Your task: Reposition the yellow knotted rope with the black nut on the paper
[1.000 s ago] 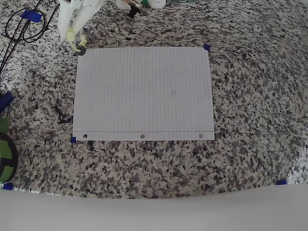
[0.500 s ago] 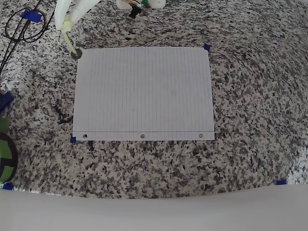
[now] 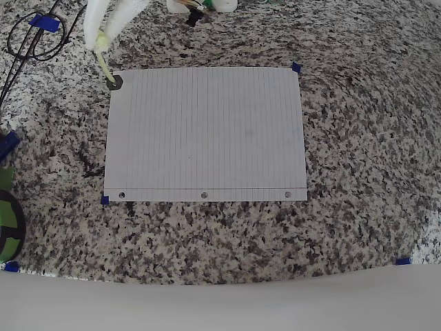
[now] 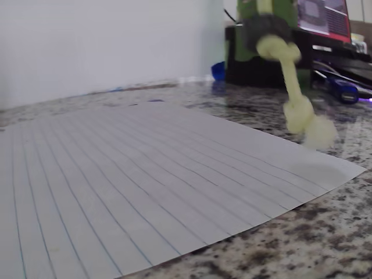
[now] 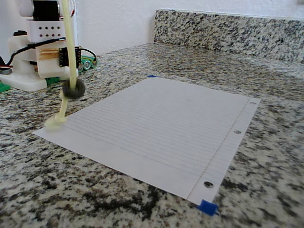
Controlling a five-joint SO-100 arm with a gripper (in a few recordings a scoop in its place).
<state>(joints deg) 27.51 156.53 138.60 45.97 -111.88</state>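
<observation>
Over the paper's (image 3: 204, 133) top-left corner in the overhead view, yellow knotted rope (image 5: 67, 57) hanging with black nut (image 5: 73, 89), lower knot (image 5: 55, 122) just above the sheet, end effector (image 3: 100, 43) clamped on rope, granite surface (image 3: 358, 138) beneath.

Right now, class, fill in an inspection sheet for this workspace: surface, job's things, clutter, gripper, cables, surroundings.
Surface: speckled granite countertop, blue tape markers at spots.
Job's things: the paper lies flat, punched holes along its lower edge in the overhead view. The yellow knotted rope hangs with the black nut threaded on it; its lower knot is just above the paper's corner.
Clutter: a green object at the overhead view's left edge.
Gripper: gripper shut on the rope's upper end.
Cables: black cables looped at top left.
Surroundings: white wall, granite backsplash.
</observation>
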